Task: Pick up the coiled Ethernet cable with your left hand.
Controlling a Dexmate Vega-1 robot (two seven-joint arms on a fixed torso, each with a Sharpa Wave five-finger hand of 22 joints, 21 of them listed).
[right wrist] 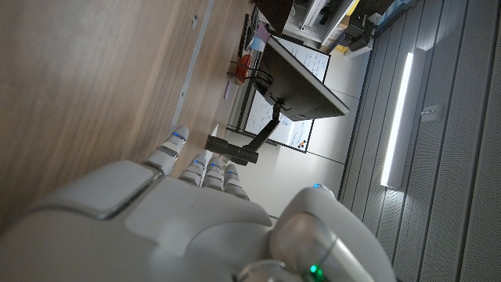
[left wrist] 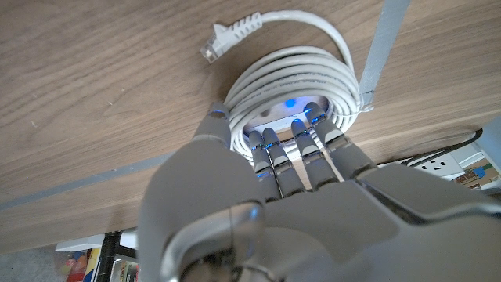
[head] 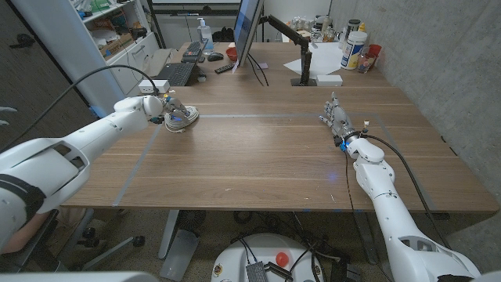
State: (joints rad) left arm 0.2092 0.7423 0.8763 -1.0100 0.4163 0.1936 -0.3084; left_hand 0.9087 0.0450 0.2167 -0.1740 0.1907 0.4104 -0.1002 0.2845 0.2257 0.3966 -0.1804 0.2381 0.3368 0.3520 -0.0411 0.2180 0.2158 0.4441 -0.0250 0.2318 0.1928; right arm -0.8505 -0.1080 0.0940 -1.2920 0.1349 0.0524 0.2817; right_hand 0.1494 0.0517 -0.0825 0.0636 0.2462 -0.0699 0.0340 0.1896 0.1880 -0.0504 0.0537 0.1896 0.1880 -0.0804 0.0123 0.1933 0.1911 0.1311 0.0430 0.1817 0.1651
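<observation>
The coiled Ethernet cable (head: 183,119) is a white coil lying on the wooden table (head: 258,157) at its left side. My left hand (head: 157,105) reaches onto it from the left. In the left wrist view the fingers (left wrist: 309,145) dip into the middle of the coiled Ethernet cable (left wrist: 313,66) while the thumb presses its outer rim, so my left hand (left wrist: 274,196) grips the near side of the coil. A clear plug (left wrist: 223,37) sticks out from the coil. My right hand (head: 337,121) hovers above the table's right side, fingers straight and holding nothing; it also shows as my right hand (right wrist: 180,211).
A strip of grey tape (left wrist: 381,47) runs on the table just beside the coil. At the back stand a monitor (head: 247,31), a black keyboard (head: 177,73), a monitor arm base (head: 304,72), a white box (head: 329,79) and bottles (head: 354,47).
</observation>
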